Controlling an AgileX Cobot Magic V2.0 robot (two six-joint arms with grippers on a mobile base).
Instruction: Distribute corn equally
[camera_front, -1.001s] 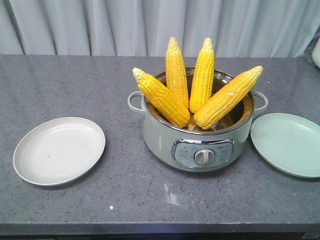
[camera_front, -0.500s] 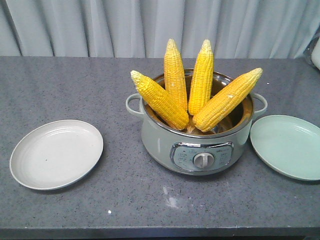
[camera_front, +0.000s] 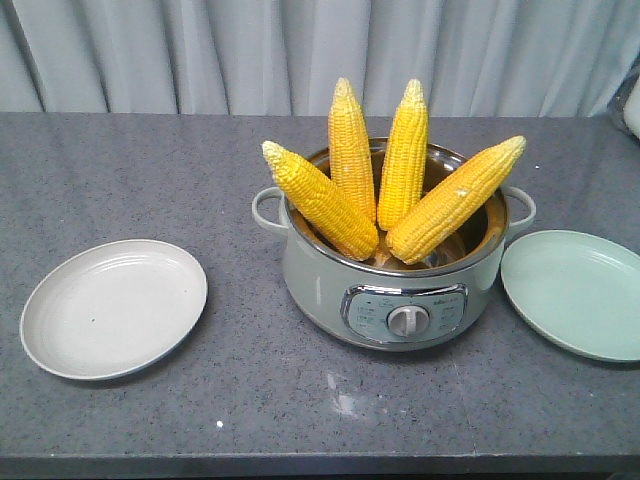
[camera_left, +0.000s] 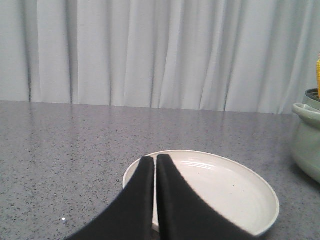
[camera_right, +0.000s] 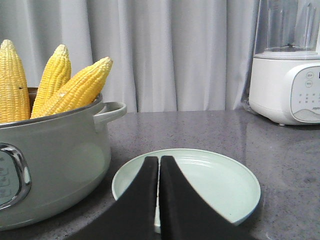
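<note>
Nothing on the table had shifted against the picture from half a second before; against the one a second before, the whole scene sat a touch lower and further left in the front view.

The corn, four husked yellow cobs, stood tips-up inside the pale green electric cooker. They fanned outward, butts down in the steel bowl and sides leaning on the rim. The two outer cobs tilted strongly left and right, and the two middle ones stood nearly upright. The cooker's dial faced the front camera.

On the grey speckled table, a white plate lay well apart from the cooker on the camera's left. A green plate lay just beside it on the camera's right, and neither plate held anything.

The left pincer was clenched, its black fingers pressed together with nothing between them, short of the near rim of the white plate. The right pincer was clenched the same way short of the near rim of the green plate.

A grey-white curtain hung behind the table. A white blender stood at the far right.
</note>
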